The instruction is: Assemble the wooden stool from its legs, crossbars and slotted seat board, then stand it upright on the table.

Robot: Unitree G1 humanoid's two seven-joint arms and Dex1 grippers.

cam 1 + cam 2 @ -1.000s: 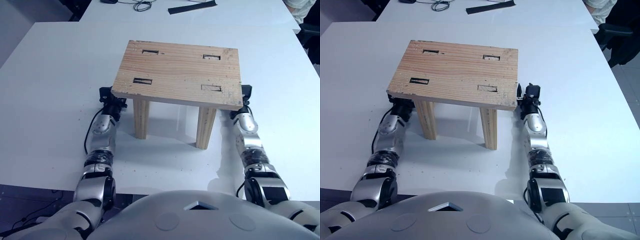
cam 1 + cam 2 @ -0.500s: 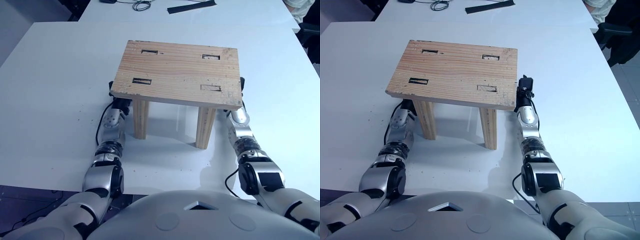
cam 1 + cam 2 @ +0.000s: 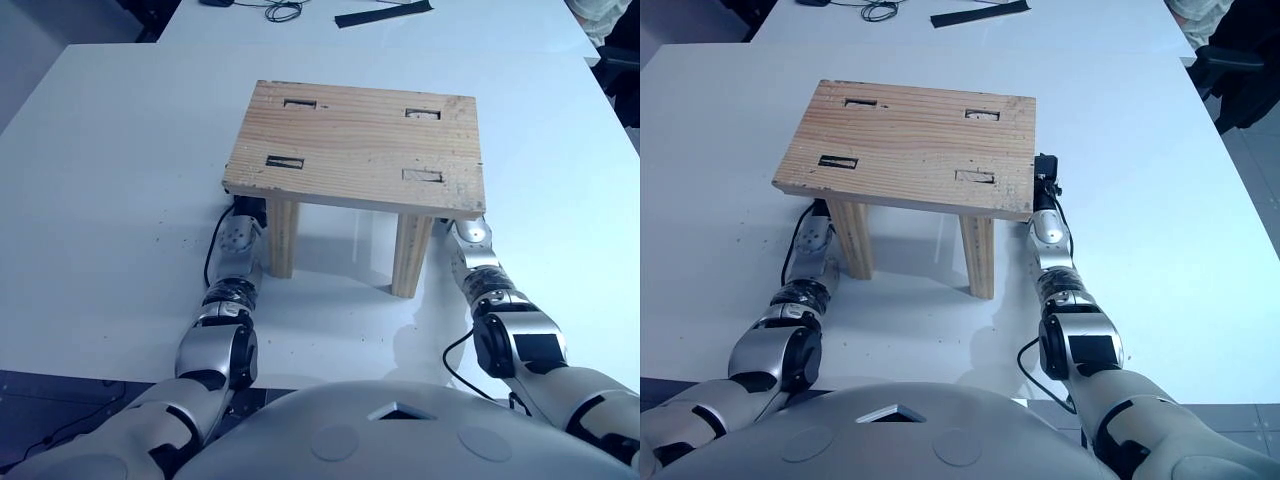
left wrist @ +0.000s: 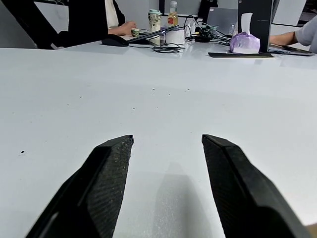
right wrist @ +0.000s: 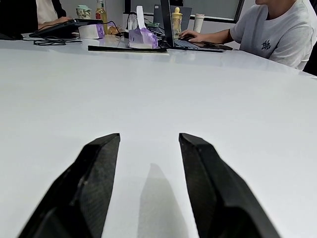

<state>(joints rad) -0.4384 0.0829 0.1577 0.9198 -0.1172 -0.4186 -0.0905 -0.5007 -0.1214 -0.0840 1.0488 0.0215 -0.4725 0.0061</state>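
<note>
The wooden stool stands upright on the white table (image 3: 120,150), its slotted seat board (image 3: 355,145) on top and two front legs (image 3: 282,238) (image 3: 410,255) in sight. My left arm (image 3: 238,245) lies on the table beside the left front leg, its wrist tucked under the seat edge. The left gripper (image 4: 167,141) is open, holding nothing, low over bare tabletop. My right arm (image 3: 1048,235) lies along the stool's right side, with the right gripper (image 3: 1044,168) at the seat's right edge. It (image 5: 149,136) is open too, nothing between its fingers.
Bare tabletop surrounds the stool on every side. A second table behind carries a black strip (image 3: 384,13) and cables (image 3: 283,10). Bottles, a tissue box (image 5: 142,38) and a laptop stand farther back.
Both arms have drawn in toward the stool's sides, the left wrist slipping under the seat edge. The stool has not moved.
</note>
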